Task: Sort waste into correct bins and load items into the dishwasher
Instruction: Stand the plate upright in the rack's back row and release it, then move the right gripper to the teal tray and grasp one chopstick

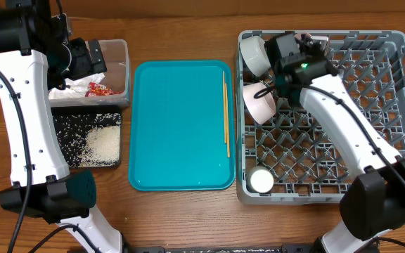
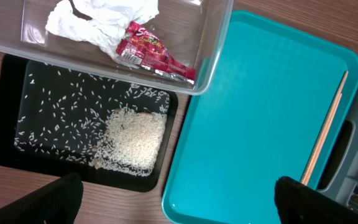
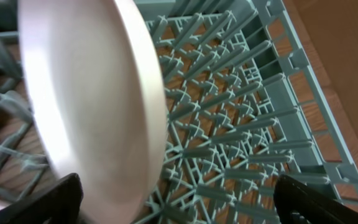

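Filling the right wrist view, a pale pink round plate (image 3: 92, 106) stands on edge, blurred, in the large grey plastic dish rack (image 3: 253, 124). It sits between the widely parted fingers of the right gripper (image 3: 185, 200), close to the finger at 9 o'clock. Whether that finger touches it I cannot tell, and nothing is clamped. Overhead, the right arm stretches from 5 o'clock across the rack to its 11 o'clock corner, beside one white bowl (image 1: 255, 55) and a second white bowl (image 1: 259, 102). A small white cup (image 1: 262, 180) sits at the rack's 7 o'clock corner. The left arm rises along the table's 9 o'clock side and bends over a clear plastic rectangular tub (image 2: 219, 37), with the left gripper (image 2: 179, 200) spread wide and holding nothing. Crumpled white paper napkins (image 2: 98, 18) and a crinkled red snack wrapper (image 2: 151, 53) lie in the tub. At its 6 o'clock a black rectangular tray (image 2: 8, 124) holds loose white rice grains (image 2: 135, 140). Thin wooden chopsticks (image 2: 325, 127) lie along the 3 o'clock edge of a teal serving tray (image 2: 260, 124).
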Motion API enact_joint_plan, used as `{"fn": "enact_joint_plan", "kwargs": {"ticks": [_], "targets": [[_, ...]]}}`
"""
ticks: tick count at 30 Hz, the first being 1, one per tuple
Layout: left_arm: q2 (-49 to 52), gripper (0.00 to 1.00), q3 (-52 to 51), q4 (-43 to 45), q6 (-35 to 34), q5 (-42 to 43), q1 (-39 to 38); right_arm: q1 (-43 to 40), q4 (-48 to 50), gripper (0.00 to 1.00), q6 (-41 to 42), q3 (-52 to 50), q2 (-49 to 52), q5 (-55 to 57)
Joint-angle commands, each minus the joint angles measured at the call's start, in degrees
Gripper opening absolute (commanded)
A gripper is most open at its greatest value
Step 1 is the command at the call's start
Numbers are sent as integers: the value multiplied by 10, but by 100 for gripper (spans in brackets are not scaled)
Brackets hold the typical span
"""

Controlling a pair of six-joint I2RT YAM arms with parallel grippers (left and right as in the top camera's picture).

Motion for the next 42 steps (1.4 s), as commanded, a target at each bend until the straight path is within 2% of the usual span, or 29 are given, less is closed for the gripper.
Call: {"fn": "enact_joint_plan", "kwargs": {"ticks": [1, 4, 6, 9, 12, 18, 26, 30, 42], "targets": [[-3, 100, 4, 1, 7, 2, 0, 2, -33, 100, 2, 81, -42, -55], [-3, 100, 4, 1, 7, 2, 0, 2, -58, 100, -6, 135, -55, -121], [-3, 100, 4, 1, 7, 2, 0, 2, -47, 97, -44, 151, -60, -210], [-3, 100, 4, 1, 7, 2, 0, 2, -12, 83, -77, 150, -57, -383], [-3, 100, 4, 1, 7, 2, 0, 17, 5, 74, -76, 142, -37, -462], [-3, 100, 4, 1, 7, 2, 0, 92, -6, 66, -63, 141, 34, -456], [-3, 100, 4, 1, 7, 2, 0, 172, -2, 65, -15, 141, 132, -349], [-3, 100, 4, 1, 7, 2, 0, 186, 7, 65, -6, 141, 189, -308], [-3, 100, 4, 1, 7, 2, 0, 183, 34, 64, -5, 141, 278, -303]]}}
